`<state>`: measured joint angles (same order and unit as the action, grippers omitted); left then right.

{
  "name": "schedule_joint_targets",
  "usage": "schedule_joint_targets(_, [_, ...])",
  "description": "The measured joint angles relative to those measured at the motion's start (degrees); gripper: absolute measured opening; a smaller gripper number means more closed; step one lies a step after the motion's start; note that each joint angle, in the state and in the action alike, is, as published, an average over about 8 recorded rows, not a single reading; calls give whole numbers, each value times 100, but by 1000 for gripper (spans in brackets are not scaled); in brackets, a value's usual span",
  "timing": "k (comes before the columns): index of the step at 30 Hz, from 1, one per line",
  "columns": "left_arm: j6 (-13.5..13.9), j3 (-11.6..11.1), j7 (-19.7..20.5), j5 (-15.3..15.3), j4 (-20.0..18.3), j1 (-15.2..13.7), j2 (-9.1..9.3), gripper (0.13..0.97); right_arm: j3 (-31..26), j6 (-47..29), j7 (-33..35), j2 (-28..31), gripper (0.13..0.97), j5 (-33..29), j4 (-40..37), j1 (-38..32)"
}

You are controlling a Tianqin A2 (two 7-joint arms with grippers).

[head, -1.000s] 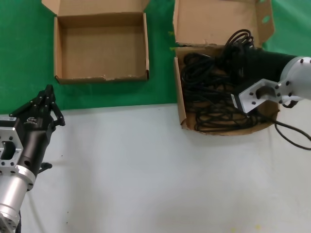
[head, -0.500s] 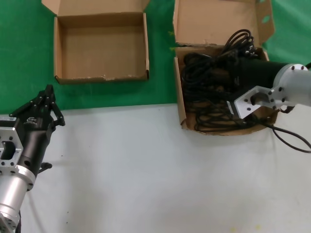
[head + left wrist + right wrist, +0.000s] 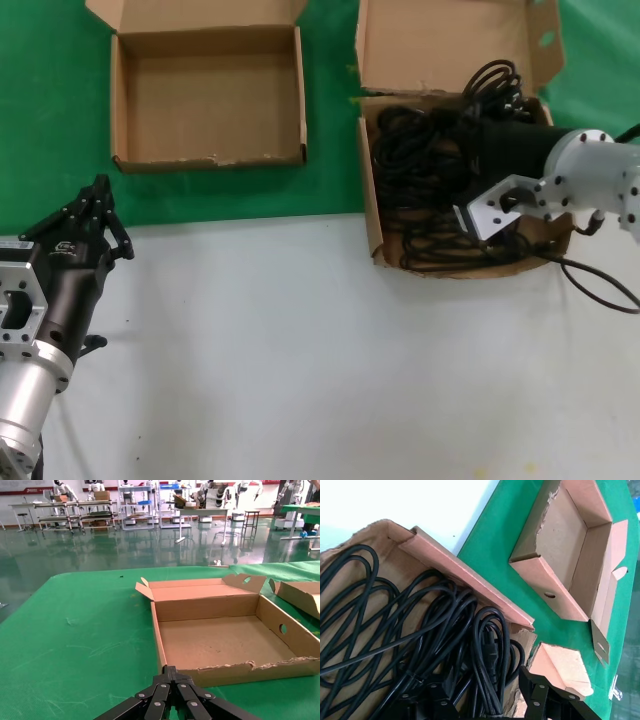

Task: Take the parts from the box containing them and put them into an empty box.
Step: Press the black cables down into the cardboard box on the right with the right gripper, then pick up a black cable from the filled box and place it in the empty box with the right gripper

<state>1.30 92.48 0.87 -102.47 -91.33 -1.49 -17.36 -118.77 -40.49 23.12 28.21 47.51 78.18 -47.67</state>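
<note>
The long cardboard box (image 3: 369, 215) at the right holds several looped black power cords (image 3: 420, 170). My right gripper (image 3: 452, 135) reaches into it from the right, low among the cords. In the right wrist view it (image 3: 487, 700) is open, with a cord bundle (image 3: 490, 645) lying between the two fingers (image 3: 540, 695), close to the box's side wall (image 3: 465, 575). The empty squarish box (image 3: 205, 95) sits at the far left on the green cloth and also shows in the right wrist view (image 3: 570, 545). My left gripper (image 3: 98, 190) is shut and parked at the near left, pointing at the empty box (image 3: 220, 642).
The green cloth (image 3: 330, 170) covers the far half of the table and the bare white top (image 3: 320, 350) the near half. The long box's tall lid flap (image 3: 440, 45) stands up behind it. A black cord from the long box trails over the table at the right.
My right gripper has pushed further left across the long box, down among the cords, and its wrist has turned. The left arm has not moved.
</note>
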Motion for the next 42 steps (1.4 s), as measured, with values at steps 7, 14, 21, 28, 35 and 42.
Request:
schedule_joint_targets(7, [0, 0, 0, 0, 0, 0, 0, 145, -72, 111, 93, -138, 468, -10, -243, -115])
schedule_joint_targets(14, [0, 0, 0, 0, 0, 0, 0, 145, -111, 125, 85, -220, 425, -67, -372, -185])
schedule_joint_targets(21, [0, 0, 0, 0, 0, 0, 0, 145, -119, 38, -29, -243, 328, -143, -356, -194])
schedule_joint_targets(28, [0, 0, 0, 0, 0, 0, 0, 145, -100, -43, -144, -216, 239, -194, -260, -158])
schedule_joint_targets(35, [0, 0, 0, 0, 0, 0, 0, 145, -67, -107, -230, -163, 186, -225, -132, -111])
schedule_joint_targets(42, [0, 0, 0, 0, 0, 0, 0, 145, 39, -243, -424, -71, 162, -275, 208, -56])
